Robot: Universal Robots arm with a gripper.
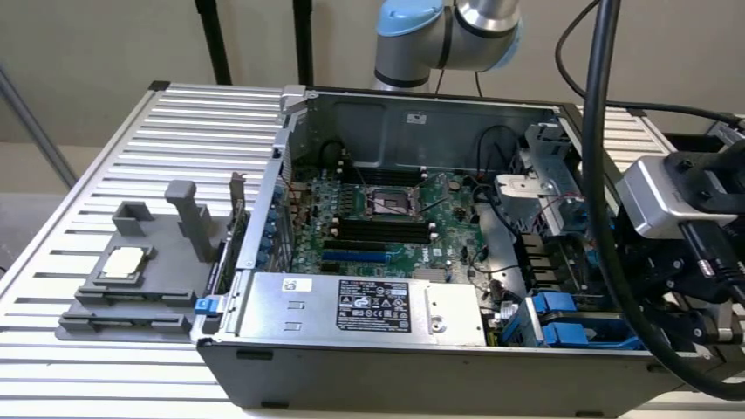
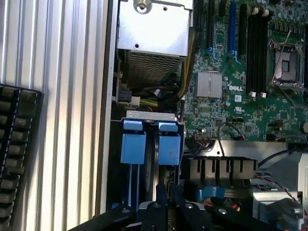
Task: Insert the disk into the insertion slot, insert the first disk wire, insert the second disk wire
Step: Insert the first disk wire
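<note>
1. My gripper (image 2: 168,204) hangs close above a corner of the open computer case (image 1: 466,371); it is nearly closed.
2. Just beyond it stands the insertion slot (image 2: 133,147), two bright blue clips (image 2: 169,144) side by side with a thin silver edge (image 2: 155,166) between them; whether that edge is the disk I cannot tell.
3. Next comes the power supply (image 2: 151,29), bundled wires (image 2: 159,96) at its near end.
4. Beside that lies the Dell motherboard (image 2: 240,72).
5. Outside the case, the slatted table (image 1: 105,175) carries a grey fixture (image 1: 140,288).
</note>
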